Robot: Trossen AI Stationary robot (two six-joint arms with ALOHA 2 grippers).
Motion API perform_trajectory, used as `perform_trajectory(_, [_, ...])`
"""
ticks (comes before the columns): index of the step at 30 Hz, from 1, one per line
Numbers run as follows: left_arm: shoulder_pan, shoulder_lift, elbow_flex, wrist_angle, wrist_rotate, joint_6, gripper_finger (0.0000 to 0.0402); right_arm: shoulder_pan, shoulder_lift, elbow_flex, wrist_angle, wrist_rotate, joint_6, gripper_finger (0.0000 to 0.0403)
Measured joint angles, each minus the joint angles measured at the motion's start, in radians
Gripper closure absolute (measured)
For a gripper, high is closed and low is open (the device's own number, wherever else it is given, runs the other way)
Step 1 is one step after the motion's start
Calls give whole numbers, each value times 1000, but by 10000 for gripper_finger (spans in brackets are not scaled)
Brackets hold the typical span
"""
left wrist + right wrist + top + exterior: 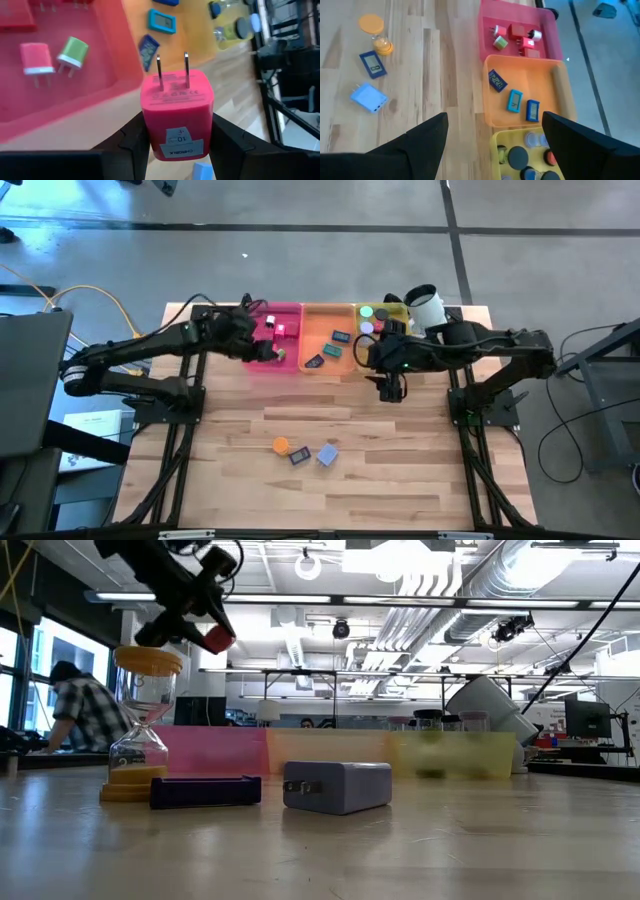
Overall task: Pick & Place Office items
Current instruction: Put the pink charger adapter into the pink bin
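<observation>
Left pincer [172, 142] clamped on a red plug adapter [176, 112], held above the pink tray's [287, 365] near edge.

From the high view I see the left arm reaching in from the frame's left to the pink tray at upper centre; in its wrist view the adapter's two prongs point away from the fingers. Pink and green adapters [72, 52] lie in the pink tray, blue flat rectangles [515, 101] in the orange tray [555, 90], round-capped sand timers in the yellow tray [495, 145]. My right pincer [391, 388] hangs spread wide and empty just below the orange and yellow trays. An orange sand timer [281, 445], a dark blue rectangle [299, 457] and a lavender adapter [327, 455] sit on the table [400, 480], lower centre.
</observation>
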Motion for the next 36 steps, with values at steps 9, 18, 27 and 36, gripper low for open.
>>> perform_trajectory(9, [264, 132, 5, -12, 157, 186, 255, -34, -48, 0, -39, 135, 27, 90])
perform_trajectory(18, [404, 248, 5, -172, 191, 332, 255, -108, -49, 1, -33, 146, 11, 90])
perform_trajectory(27, [399, 301, 4, -261, 126, 397, 255, -183, -45, 1, -28, 141, -10, 90])
perform_trajectory(36, [372, 376, 4, -262, 76, 405, 255, -212, -46, 1, -28, 85, -11, 90])
